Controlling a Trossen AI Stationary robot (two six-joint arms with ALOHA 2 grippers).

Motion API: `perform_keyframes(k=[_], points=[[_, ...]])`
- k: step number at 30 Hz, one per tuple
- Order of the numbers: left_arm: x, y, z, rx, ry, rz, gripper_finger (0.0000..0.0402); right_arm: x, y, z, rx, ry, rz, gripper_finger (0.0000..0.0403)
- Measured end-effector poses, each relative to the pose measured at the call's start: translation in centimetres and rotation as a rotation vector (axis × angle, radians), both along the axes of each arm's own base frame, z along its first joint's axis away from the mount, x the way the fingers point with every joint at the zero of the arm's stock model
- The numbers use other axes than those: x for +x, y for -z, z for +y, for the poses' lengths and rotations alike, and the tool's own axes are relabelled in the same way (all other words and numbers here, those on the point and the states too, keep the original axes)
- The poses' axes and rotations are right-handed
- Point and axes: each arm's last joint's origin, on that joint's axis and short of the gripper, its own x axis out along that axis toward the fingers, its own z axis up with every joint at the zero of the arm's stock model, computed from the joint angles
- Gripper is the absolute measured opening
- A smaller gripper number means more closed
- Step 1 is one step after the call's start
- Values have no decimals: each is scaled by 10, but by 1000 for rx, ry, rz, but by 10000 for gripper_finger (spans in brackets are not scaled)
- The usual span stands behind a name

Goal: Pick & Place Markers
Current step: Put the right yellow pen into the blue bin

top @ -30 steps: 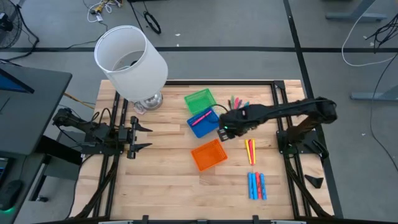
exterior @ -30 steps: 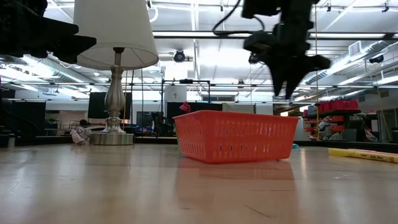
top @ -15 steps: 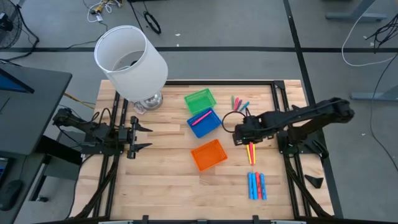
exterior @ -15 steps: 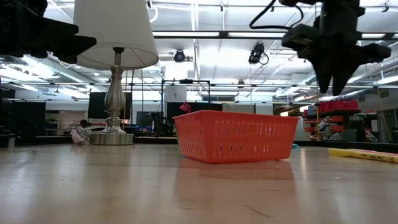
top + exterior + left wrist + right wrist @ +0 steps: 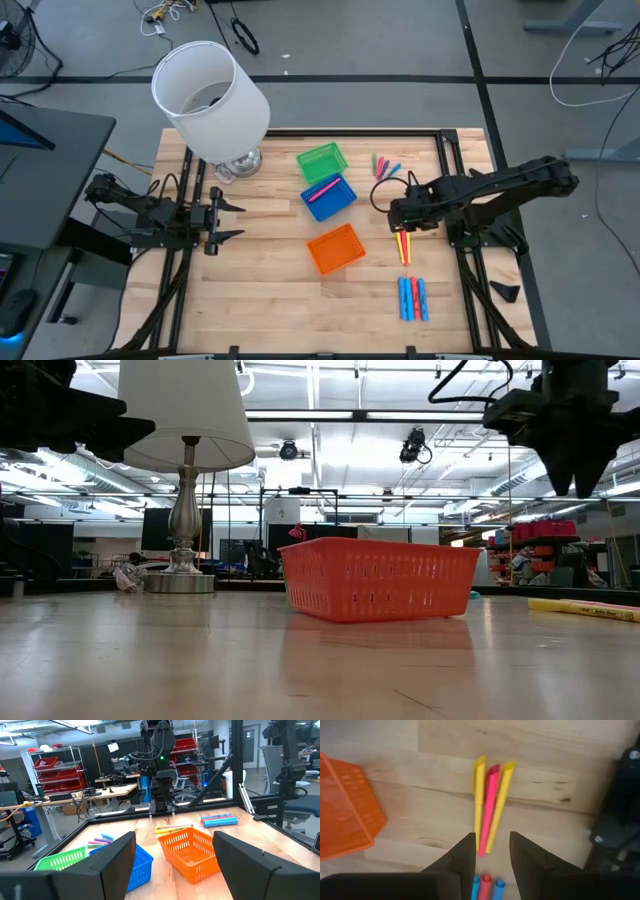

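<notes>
At the table's left edge the left gripper (image 5: 236,219) is waiting above bare wood, its two fingers spread wide apart and holding nothing. Behind it, at the table's far left corner, a lamp (image 5: 210,88) with a white shade is standing.

Toward the middle, three trays are sitting in a row running from the far side to the near side: a green tray (image 5: 321,160), a blue tray (image 5: 329,196) with one pink marker (image 5: 322,189) lying in it, and an orange tray (image 5: 336,248) nearest the front.

Right of the trays, a loose cluster of pink, green and blue markers (image 5: 382,165) is lying near the far edge. The right gripper (image 5: 404,222) is hanging over the table just right of the blue tray, pointing down at a small group of yellow and pink markers (image 5: 489,805) lying side by side on the wood. In the right wrist view its fingers (image 5: 461,861) are standing slightly parted with only a narrow gap between them, gripping nothing, and clear of the markers beneath.

Nearer the front edge, a group of blue and red markers (image 5: 413,297) is lying side by side, well apart from the orange tray.
</notes>
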Motion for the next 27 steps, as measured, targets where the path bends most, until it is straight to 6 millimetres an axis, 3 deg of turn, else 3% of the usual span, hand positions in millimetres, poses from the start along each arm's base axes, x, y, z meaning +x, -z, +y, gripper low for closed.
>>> perform_keyframes(k=[13, 27], points=[[0, 0, 0, 0, 0, 0, 273, -10, -5, -1, 6, 37, 6, 118], [0, 0, 0, 0, 0, 0, 273, -11, 54, 6, 136, 47, -22, 118]])
